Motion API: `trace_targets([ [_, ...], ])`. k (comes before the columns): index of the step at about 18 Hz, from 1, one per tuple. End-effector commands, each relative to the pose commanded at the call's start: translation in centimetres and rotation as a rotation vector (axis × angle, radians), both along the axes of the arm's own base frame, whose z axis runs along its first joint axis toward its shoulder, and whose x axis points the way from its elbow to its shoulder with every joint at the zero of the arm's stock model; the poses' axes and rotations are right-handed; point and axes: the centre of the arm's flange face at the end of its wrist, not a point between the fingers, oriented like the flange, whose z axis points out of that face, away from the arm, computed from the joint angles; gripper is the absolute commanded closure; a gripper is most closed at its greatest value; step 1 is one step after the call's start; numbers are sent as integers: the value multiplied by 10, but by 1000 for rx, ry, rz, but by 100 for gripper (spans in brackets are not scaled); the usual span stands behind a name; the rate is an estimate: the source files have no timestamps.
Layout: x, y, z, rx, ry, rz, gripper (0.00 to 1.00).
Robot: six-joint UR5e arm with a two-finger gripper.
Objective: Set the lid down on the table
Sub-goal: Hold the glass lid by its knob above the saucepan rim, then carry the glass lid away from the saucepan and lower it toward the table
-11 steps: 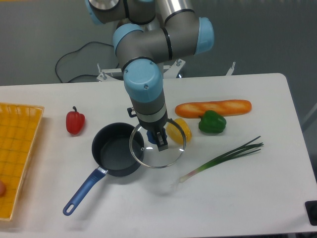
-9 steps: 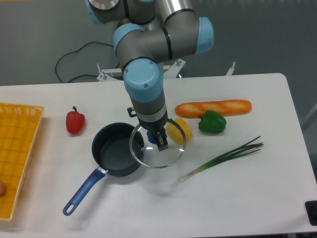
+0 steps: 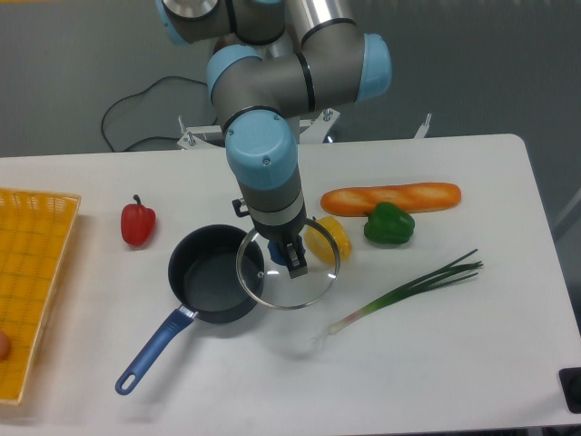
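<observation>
The gripper (image 3: 292, 264) is clamped on the blue knob of the lid (image 3: 289, 284), holding the glass disc above the table (image 3: 436, 345), its left edge overlapping the right rim of the saucepan (image 3: 211, 274). Just right of the saucepan and behind the lid sits a yellow pepper (image 3: 330, 238); farther right lie a green pepper (image 3: 388, 224) and a baguette (image 3: 390, 197).

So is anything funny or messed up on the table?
Nothing is spilled or broken. The one odd sight is the glass lid: the pincer holds it by its knob, its left edge over the open saucepan and the rest over the white table, not lying flat on either. The peppers, baguette and spring onion lie neatly.
</observation>
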Motion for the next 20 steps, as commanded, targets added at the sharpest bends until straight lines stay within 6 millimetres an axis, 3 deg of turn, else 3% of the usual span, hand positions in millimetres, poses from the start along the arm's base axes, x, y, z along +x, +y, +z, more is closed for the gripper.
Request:
trace_targets([
  [12, -10, 13, -21, 10, -29, 70, 52],
  [20, -31, 19, -37, 22, -25, 203, 51],
])
